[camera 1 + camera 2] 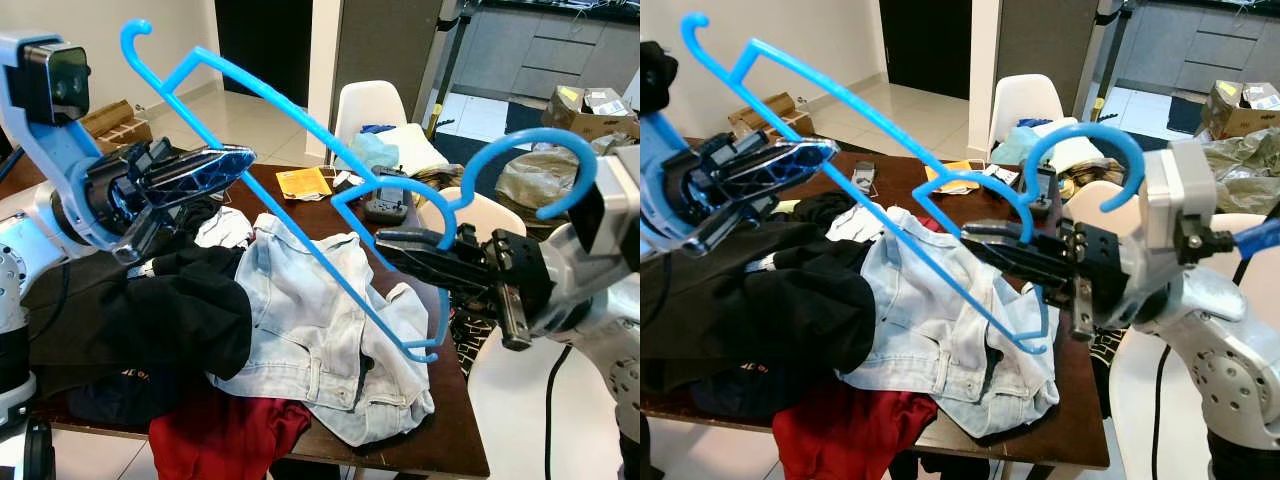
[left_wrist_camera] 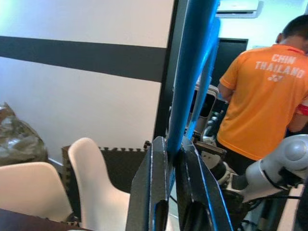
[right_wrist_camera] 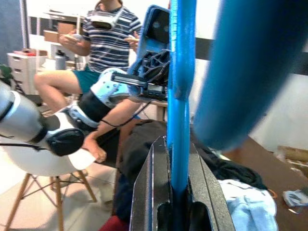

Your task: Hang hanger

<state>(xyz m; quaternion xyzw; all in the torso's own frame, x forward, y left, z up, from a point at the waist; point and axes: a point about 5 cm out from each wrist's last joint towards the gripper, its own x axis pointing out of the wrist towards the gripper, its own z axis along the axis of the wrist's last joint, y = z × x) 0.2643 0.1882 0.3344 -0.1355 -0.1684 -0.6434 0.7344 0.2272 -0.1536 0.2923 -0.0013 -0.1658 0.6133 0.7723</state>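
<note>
Above the table we hold the blue hanger in the air with both arms, well clear of the clothes heaped below. At its left end, our left gripper is clamped on the long bar not far below the small hook end; the left wrist view shows the bar pinched between the two black fingers. Beneath the hanger's middle lie a black garment, pale jeans and a red cloth. Toward the hanger's right end, our right gripper grips the frame just under the big curved hook, fingers closed on it, with the lower corner dangling beside the table edge. We see no rail to hang it on yet. Our worry is the two-handed hold: if the arms move out of step, the thin plastic could twist, slip or snap, and the low corner could snag the jeans as we turn from the table.
</note>
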